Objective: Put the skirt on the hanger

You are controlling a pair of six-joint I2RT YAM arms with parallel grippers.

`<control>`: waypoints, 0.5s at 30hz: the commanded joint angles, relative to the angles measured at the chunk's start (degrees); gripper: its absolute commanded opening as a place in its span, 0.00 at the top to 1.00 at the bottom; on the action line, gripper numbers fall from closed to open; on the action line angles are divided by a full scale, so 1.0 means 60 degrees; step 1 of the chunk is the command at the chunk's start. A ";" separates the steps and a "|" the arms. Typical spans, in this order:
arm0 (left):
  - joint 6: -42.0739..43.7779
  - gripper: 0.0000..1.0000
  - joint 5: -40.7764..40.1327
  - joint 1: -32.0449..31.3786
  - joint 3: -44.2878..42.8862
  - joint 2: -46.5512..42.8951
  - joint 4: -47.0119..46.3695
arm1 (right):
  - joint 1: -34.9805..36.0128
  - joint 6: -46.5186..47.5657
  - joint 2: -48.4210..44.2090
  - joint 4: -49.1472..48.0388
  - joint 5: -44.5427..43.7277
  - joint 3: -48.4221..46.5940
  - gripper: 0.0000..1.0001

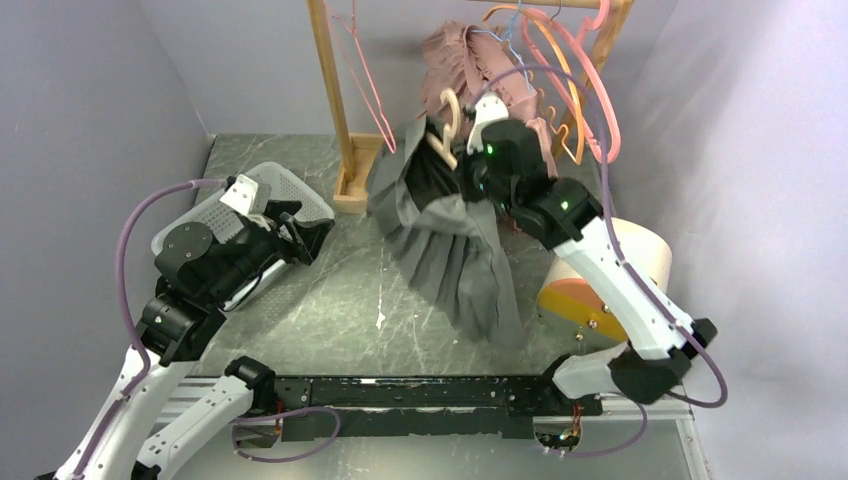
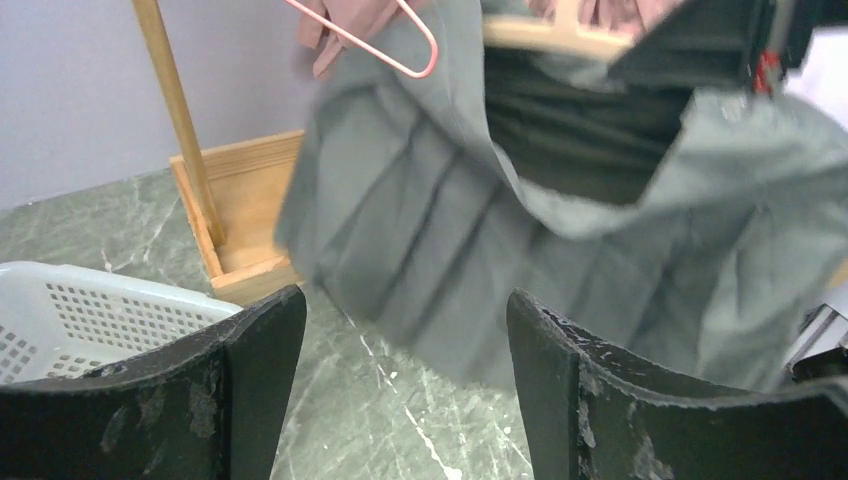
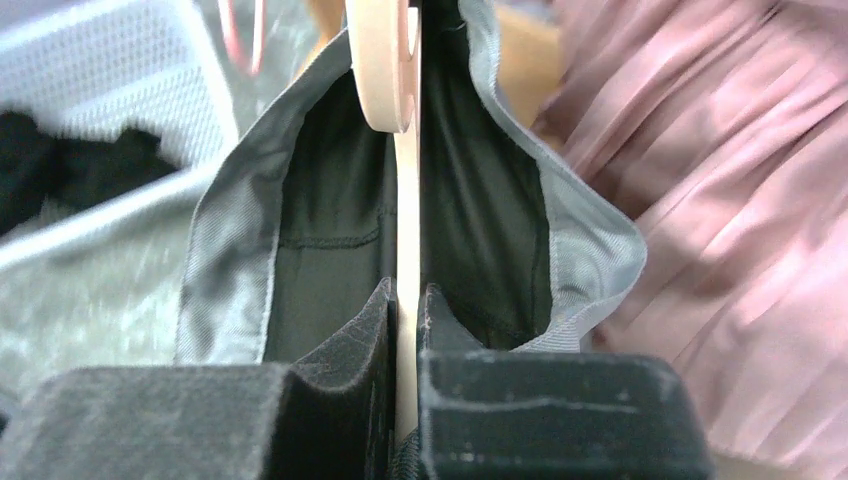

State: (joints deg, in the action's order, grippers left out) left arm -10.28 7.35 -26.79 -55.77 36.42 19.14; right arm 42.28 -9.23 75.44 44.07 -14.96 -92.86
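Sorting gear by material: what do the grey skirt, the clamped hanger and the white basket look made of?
Grey skirt: matte woven cloth, pleated, darker and smoother on the inside. Hanger: pale, smooth, flat; painted wood or plastic, unclear. White basket: probably moulded plastic, its walls pierced by regular small holes.

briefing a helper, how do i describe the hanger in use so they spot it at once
Find the wooden rack at the back of the table; just in front of it the right gripper pinches a hanger with the grey skirt draped from it. It is thick and cream, whereas the rack's other hangers are thin, pink, orange or blue.
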 commanded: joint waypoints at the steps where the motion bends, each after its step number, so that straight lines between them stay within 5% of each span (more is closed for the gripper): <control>1: -0.0246 0.22 0.0293 0.0048 -0.0384 -0.0047 -0.0062 | -0.0755 0.0381 0.1163 -0.1254 -0.0780 -0.2341 1.00; 6: -0.0317 0.22 0.0627 0.0040 -0.0198 -0.0419 -0.0206 | -0.1280 0.0924 0.2654 -0.1947 -0.0182 -0.4518 1.00; 15: -0.0352 0.22 0.0642 0.0040 -0.0143 -0.0574 0.0030 | -0.1893 0.1529 0.3509 -0.3863 0.0832 -0.5362 1.00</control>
State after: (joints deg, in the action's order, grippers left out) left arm -11.81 10.31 -26.79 -55.86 32.64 19.14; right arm 32.73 -2.04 95.66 31.24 -13.85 -120.42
